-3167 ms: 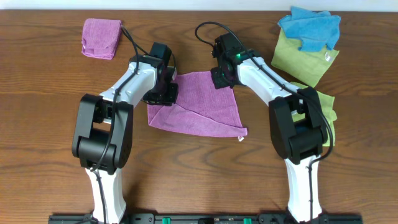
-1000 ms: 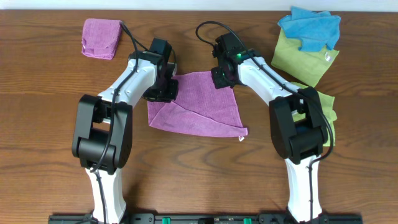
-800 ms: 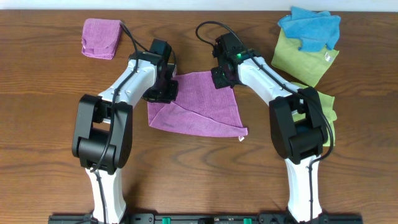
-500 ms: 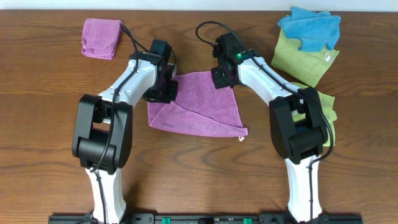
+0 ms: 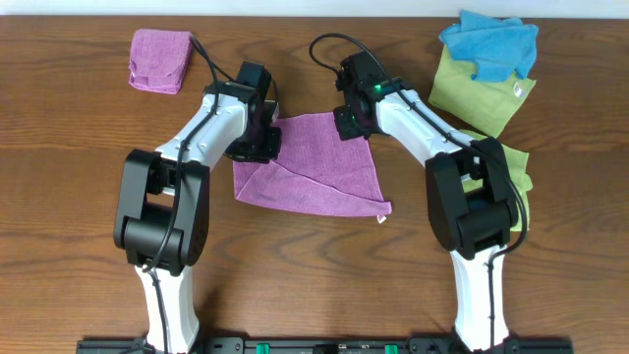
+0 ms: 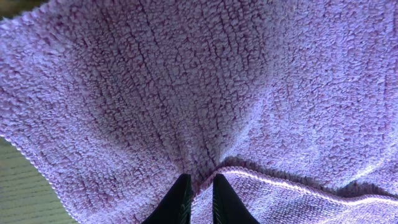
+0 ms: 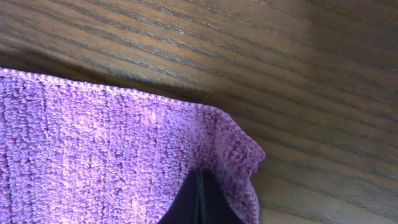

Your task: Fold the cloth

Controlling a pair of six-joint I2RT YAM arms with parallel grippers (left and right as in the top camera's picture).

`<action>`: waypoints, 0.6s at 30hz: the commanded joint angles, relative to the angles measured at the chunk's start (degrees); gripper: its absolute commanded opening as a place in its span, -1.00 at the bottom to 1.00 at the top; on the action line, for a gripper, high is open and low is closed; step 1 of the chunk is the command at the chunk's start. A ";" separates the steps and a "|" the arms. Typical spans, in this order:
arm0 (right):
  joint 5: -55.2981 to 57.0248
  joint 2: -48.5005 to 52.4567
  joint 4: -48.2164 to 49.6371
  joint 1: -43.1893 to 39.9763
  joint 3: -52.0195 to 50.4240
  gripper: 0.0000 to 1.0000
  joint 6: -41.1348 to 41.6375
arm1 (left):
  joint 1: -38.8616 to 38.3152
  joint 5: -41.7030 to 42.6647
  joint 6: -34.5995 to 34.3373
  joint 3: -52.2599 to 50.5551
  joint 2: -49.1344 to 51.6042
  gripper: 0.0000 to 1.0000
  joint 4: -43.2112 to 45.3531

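1. Cloth (image 5: 314, 162): purple, lies flat on the table, to the right of the folded purple pad (image 5: 160, 60) and nearer the robot than it. The white tag (image 5: 379, 217) is at the corner farthest from the pad.
2. Not a clean square: a diagonal edge runs across it, so one flap seems to be lying over the rest.
3. Left gripper (image 6: 199, 190): jaws narrow, not yet closed on the cloth, at the flap's edge on the pad side. The left wrist view shows fabric puckered right at the tips.
4. Right gripper (image 7: 199, 193): jaws fully closed on a far corner, the one away from the pad. The hem curls round the tips.
5. Handling, as a judgement: light, soft, fuzzy microfibre with no stiffness. It will sag and drape when lifted and probably drags on the wood.
6. Best hold: corners or hem, pinched deep, both far corners together so the edge stays straight.
7. Risk: a thin pinch could slip out, or the loose flap could shift and skew the fold.
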 commanded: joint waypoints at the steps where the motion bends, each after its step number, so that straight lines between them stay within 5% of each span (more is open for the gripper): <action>1: 0.61 4.13 -0.63 -0.66 -1.11 -0.97 -0.35 | 0.09 -0.39 0.39 -1.05 1.03 -0.72 0.22; 18: 0.61 4.11 -0.63 -0.66 -1.11 -0.98 -0.35 | 0.09 1.60 0.13 -1.79 1.03 -0.89 1.01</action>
